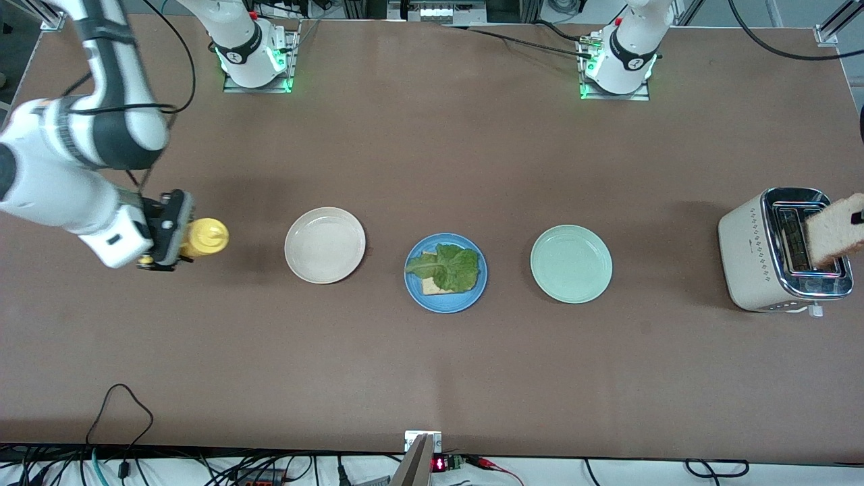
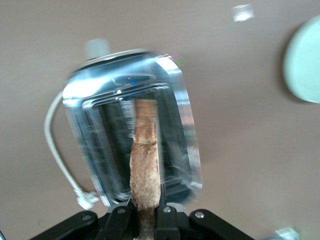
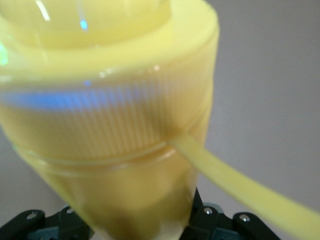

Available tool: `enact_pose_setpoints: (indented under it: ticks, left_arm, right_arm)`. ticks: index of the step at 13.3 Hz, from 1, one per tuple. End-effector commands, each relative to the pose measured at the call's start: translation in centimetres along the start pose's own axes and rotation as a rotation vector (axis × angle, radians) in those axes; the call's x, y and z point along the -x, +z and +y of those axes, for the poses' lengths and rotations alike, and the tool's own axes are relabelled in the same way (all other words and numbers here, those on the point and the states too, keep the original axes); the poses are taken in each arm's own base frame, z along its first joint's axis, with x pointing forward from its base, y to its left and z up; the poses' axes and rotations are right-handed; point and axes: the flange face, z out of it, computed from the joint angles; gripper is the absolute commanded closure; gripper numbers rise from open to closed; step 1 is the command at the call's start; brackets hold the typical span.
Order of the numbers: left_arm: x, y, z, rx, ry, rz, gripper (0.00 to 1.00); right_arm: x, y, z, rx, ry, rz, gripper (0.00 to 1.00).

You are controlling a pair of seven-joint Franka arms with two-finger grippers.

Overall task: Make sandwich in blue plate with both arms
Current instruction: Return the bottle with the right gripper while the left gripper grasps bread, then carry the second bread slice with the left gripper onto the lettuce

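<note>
- Left gripper [image 2: 145, 220] clamps a bread slice [image 1: 834, 229] over the toaster [image 1: 783, 251].
- Right gripper [image 1: 169, 231] grasps a yellow bottle [image 1: 204, 237] beside the cream plate [image 1: 325, 244].
- Blue plate [image 1: 445, 273], between the cream plate and the mint plate [image 1: 571, 264], carries bread under lettuce [image 1: 447, 268].

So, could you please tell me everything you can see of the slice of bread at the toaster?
The bread slice is light brown with a darker crust, squarish and porous-looking like toast. It stands on edge, tilted slightly, over the slots of the chrome-topped cream toaster at the left arm's end of the table. The left gripper is shut on its edge. Whether its other edge touches the toaster I cannot tell.
</note>
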Motion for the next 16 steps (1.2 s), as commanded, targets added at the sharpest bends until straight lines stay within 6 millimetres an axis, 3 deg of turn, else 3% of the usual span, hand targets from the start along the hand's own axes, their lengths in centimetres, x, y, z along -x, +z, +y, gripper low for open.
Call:
enact_pose_setpoints:
  ticks: [1, 4, 6, 8, 10, 14, 16]
  left_arm:
    - [-3.8, -1.9, 10.0, 0.049, 0.010, -0.065, 0.99]
    - [-8.5, 0.2, 22.6, 0.194, -0.007, -0.103, 0.99]
    - [-12.4, 3.4, 28.8, 0.385, -0.093, -0.105, 0.99]
    - [-15.7, 7.4, 32.4, 0.488, -0.118, -0.068, 0.99]
    - [-17.6, 11.7, 36.6, 0.576, -0.179, -0.017, 0.99]
    - [-20.3, 19.2, 45.6, 0.718, -0.253, 0.060, 0.99]
    - [-21.3, 22.0, 48.4, 0.730, -0.276, 0.102, 0.99]
  right_arm:
    - [6.4, 0.4, -0.9, -0.036, -0.075, 0.147, 1.00]
    - [14.5, 3.3, -2.3, -0.079, -0.133, 0.344, 1.00]
    - [19.1, 6.2, -3.1, -0.080, -0.181, 0.500, 1.00]
    - [22.2, 9.4, -3.6, -0.051, -0.209, 0.621, 1.00]
    - [24.6, 12.6, -3.8, -0.022, -0.211, 0.700, 1.00]
    - [27.0, 17.2, -4.4, -0.014, -0.211, 0.756, 1.00]
    - [28.1, 18.9, -4.5, -0.021, -0.199, 0.770, 1.00]
